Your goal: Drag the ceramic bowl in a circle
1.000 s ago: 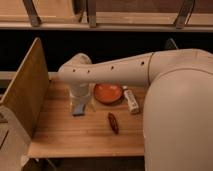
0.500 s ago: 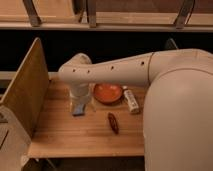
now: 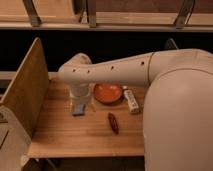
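Note:
The ceramic bowl point(image 3: 108, 93) is a shallow orange-red dish sitting on the wooden table point(image 3: 65, 135), near its back edge at the middle. My white arm reaches in from the right and bends down to the gripper point(image 3: 81, 102), which hangs just left of the bowl, well above the table. The bowl's left rim lies close to the gripper in the picture; I cannot tell whether they touch.
A small blue-grey object point(image 3: 79, 109) lies right below the gripper. A white oblong item point(image 3: 131, 101) lies right of the bowl. A dark red elongated object point(image 3: 113, 122) lies in front of the bowl. An upright wooden panel point(image 3: 25, 92) bounds the table's left side.

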Robot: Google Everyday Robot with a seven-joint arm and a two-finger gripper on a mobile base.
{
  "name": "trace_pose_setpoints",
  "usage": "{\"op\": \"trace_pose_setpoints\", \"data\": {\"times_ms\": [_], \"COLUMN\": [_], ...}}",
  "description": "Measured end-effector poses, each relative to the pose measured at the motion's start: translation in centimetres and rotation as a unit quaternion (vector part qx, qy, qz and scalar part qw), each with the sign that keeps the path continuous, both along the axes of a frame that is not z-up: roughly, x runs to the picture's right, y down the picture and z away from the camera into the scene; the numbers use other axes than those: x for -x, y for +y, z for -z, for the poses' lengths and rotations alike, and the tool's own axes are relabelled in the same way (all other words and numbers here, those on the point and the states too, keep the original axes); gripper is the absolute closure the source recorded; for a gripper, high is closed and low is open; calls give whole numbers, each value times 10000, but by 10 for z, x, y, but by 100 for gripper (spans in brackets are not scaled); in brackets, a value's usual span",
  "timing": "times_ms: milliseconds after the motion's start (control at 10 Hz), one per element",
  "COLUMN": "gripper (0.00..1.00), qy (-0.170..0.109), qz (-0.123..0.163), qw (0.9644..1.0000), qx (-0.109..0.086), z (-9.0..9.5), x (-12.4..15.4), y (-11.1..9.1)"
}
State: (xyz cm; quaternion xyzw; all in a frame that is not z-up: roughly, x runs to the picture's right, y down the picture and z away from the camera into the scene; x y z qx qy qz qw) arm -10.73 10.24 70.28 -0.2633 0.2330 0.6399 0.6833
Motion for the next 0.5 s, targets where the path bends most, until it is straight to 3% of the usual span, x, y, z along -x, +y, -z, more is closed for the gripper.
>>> {"op": "trace_pose_setpoints", "data": {"times_ms": [500], "gripper": [35], "qy": [0], "qz": [125], "qw": [9999], "qx": [-77], "z": [1], "x": [-5], "y": [-3]}}
